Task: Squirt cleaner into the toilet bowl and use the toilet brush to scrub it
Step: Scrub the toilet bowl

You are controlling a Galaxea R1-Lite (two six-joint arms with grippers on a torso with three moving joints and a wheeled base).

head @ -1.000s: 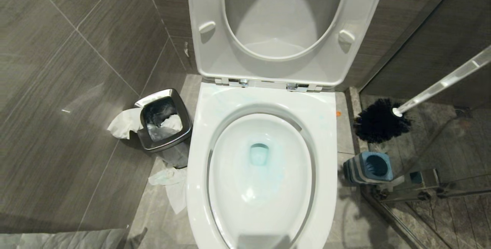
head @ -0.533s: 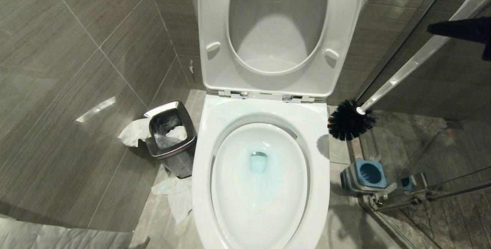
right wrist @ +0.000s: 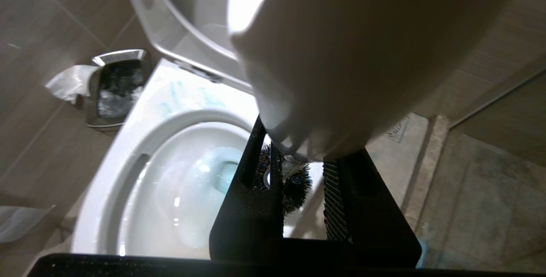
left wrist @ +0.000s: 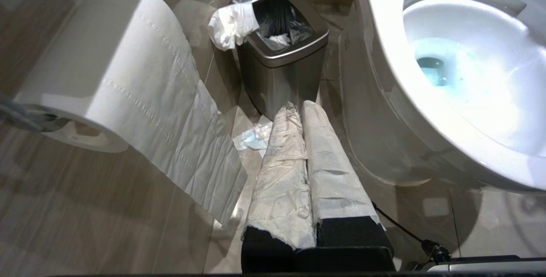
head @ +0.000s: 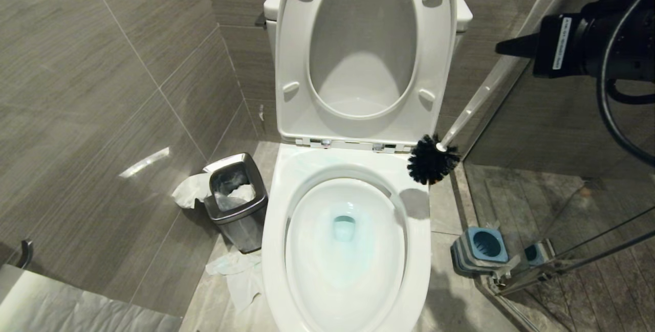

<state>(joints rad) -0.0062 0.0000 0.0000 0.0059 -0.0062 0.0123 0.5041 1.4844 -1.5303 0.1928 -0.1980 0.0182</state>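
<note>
Right gripper point(head: 511, 48), upper right, clamps the toilet brush point(head: 432, 160); its handle slants down-left, head over the rim, toilet bowl point(head: 345, 250) below-left.

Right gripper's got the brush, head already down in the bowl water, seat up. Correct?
Not quite. The brush head hangs over the rim at the bowl's back right corner, not in the water, as the head view shows. The right gripper does hold the handle, and the seat is up.

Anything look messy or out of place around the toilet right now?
Yes. Crumpled tissue lies on the floor beside the waste bin, and another wad hangs over the bin's rim. Turquoise cleaner streaks sit on the rim behind the toilet bowl.
</note>
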